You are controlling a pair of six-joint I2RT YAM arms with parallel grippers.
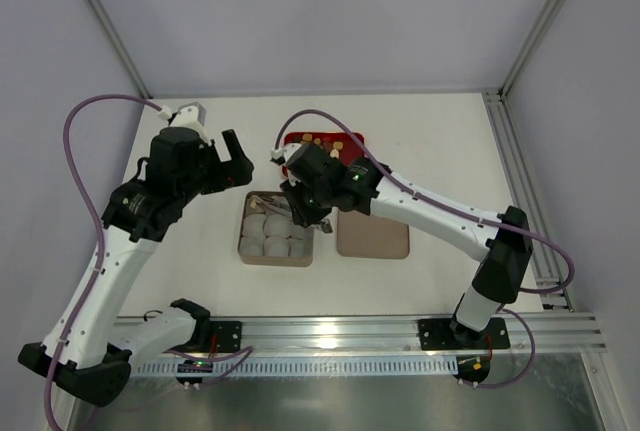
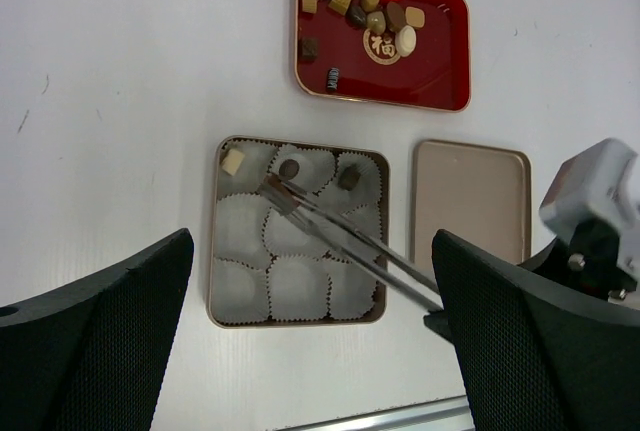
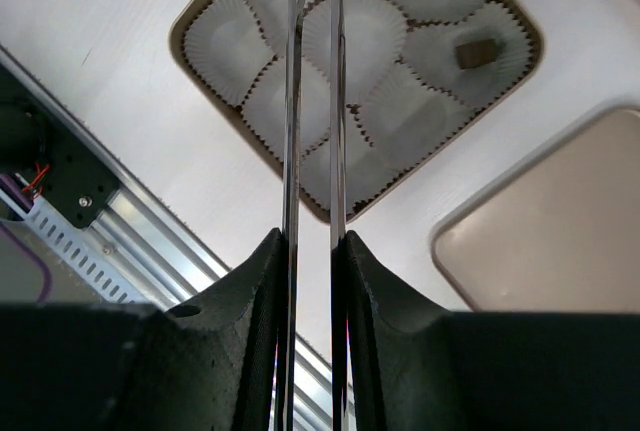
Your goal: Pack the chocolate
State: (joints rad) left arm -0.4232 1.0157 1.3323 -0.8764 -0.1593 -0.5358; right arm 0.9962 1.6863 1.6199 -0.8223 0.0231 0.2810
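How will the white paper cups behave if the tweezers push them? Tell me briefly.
Probably flimsy: the paper cups have thin pleated walls, so the tweezers would likely dent them. Likely very light, so an empty one might lift if snagged. They sit packed edge to edge in the tin, which should keep them from sliding.
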